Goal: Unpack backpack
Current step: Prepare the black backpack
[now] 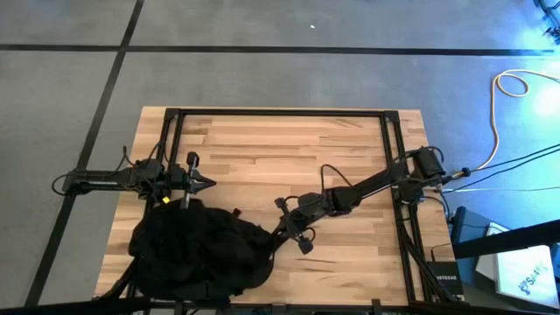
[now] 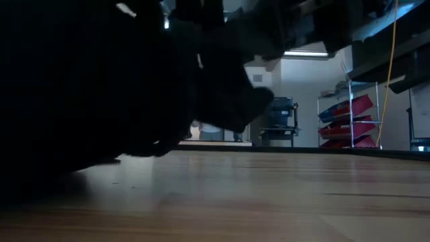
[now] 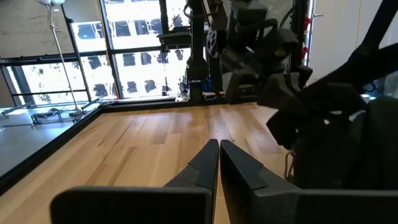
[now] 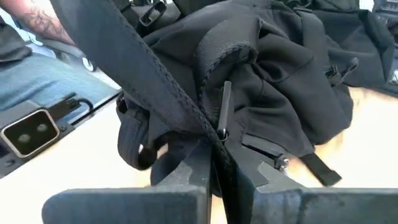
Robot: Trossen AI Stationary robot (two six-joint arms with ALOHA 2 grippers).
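The black backpack lies crumpled on the wooden table's near left part; it also fills the left of the low view. My right gripper is at the pack's right edge, shut on a flat black band of it. A thin dark zipper pull hangs just beyond the fingers. My left gripper waits shut at the table's left, beyond the pack's far edge, its fingers level over bare wood. My right gripper pinches a flat black band with a stitched edge between its two fingers; whether it is a strap or a flap's edge I cannot tell. The fingers come from the table's right, slanting down. The band runs taut and straight away from the fingers, and the pack's body lies on the table.
Bare wood spreads across the far half and right of the table. A small grey box with two round lenses sits by the near edge. A person's arm and blue trousers show beyond the table. Black frame rails border the top.
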